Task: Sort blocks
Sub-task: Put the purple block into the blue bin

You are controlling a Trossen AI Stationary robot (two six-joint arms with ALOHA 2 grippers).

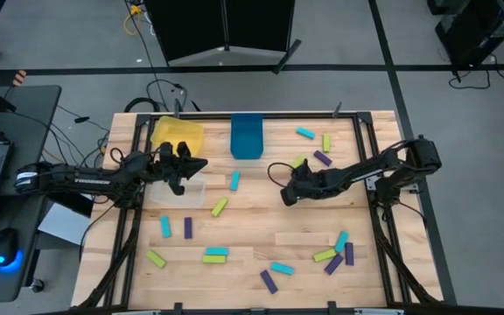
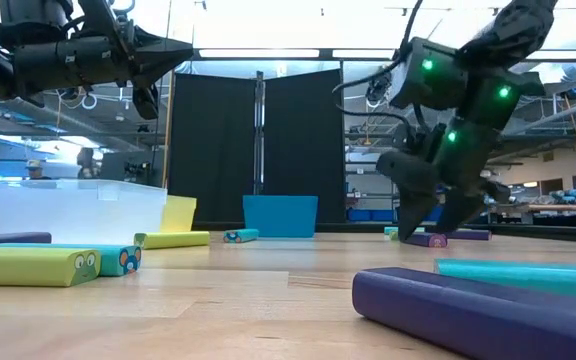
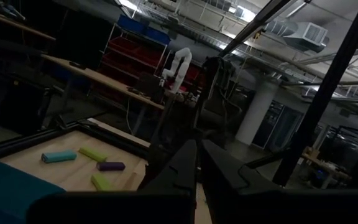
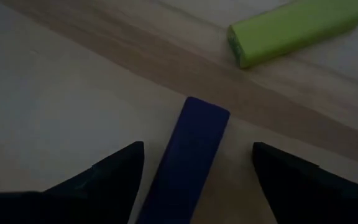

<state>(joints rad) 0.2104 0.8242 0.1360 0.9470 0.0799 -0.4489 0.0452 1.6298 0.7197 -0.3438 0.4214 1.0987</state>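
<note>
Your bench [image 1: 252, 223] carried scattered blocks. Your right hand [image 4: 197, 168] was low over it with fingers spread, a dark purple block [image 4: 188, 155] lying flat between them, untouched. Your left hand [image 1: 191, 166] hung pressed together above the clear bin [image 1: 178, 194].

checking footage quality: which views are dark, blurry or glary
Left wrist view is dim, the left gripper nearly a silhouette; right wrist view is close and soft on the purple block; low view has blown-out ceiling lights, its nearest blocks blurred; high view is evenly lit.
</note>
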